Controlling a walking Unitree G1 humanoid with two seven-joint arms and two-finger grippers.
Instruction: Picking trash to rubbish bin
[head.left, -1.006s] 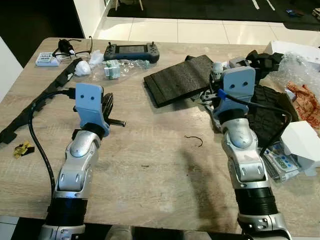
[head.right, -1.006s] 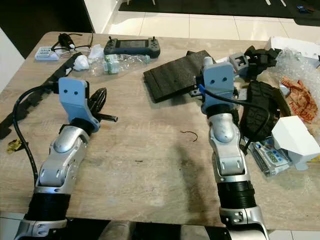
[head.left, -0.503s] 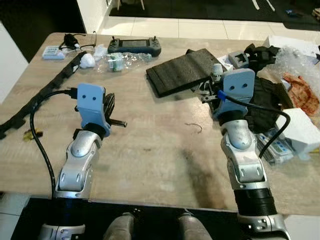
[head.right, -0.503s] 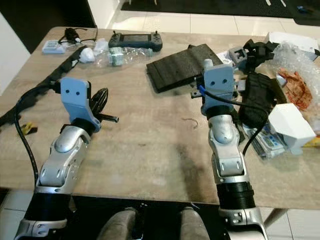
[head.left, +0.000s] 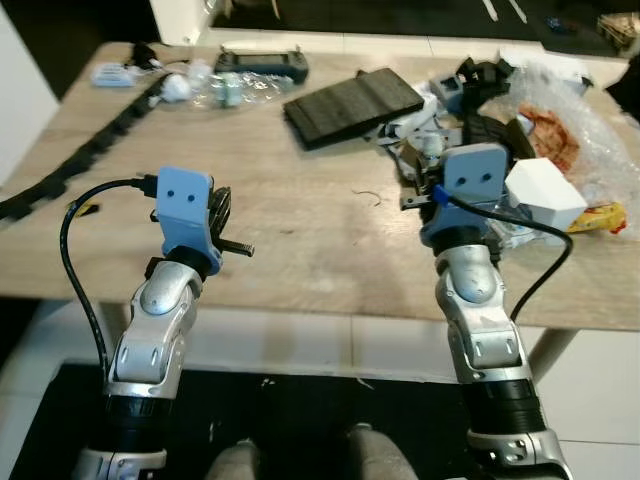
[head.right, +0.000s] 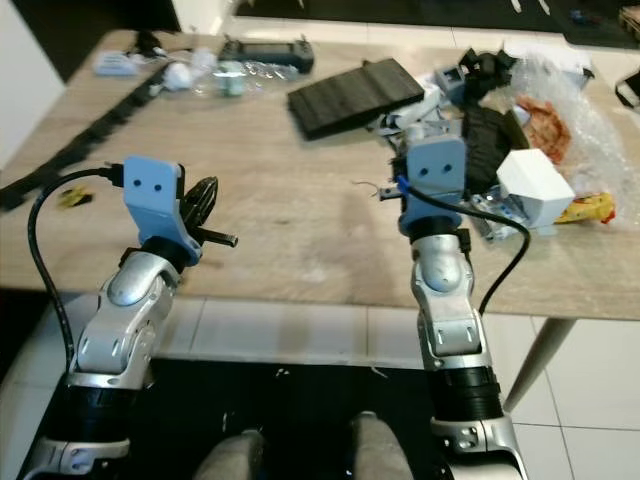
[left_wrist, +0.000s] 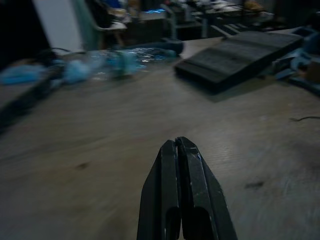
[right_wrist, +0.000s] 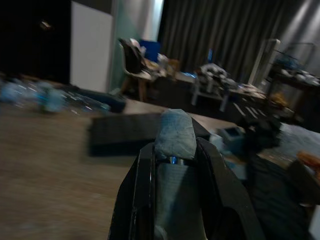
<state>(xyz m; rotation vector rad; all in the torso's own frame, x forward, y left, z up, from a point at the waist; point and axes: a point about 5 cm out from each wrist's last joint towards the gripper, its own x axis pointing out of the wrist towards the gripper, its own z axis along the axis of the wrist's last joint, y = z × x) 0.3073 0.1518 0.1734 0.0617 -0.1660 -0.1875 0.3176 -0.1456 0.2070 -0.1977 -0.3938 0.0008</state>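
My right gripper (right_wrist: 175, 145) is shut on a pale grey-blue piece of trash (right_wrist: 174, 131) that sticks out between its black fingers. The right arm (head.left: 472, 270) reaches over the table's front edge, near a heap of clutter. My left gripper (left_wrist: 178, 146) is shut with nothing in it, low over bare wood near the front edge; its fingers (head.left: 218, 208) show beside the blue wrist mount. More trash lies on the wooden table (head.left: 300, 250): a crushed clear bottle (head.left: 225, 88), a white wad (head.left: 178, 88) and a small bent wire (head.left: 365, 195).
A black foam slab (head.left: 352, 103) lies at mid-table, a handheld controller (head.left: 258, 62) at the far edge, and a long black strip (head.left: 85, 160) on the left. A white box (head.left: 545, 193) and a crinkled plastic bag (head.left: 560, 115) crowd the right side. Tiled floor and a dark mat lie below.
The whole view has pulled back from the table, so the front edge and floor now show. Both arms hold the same pose, the right gripper still shut on its piece.
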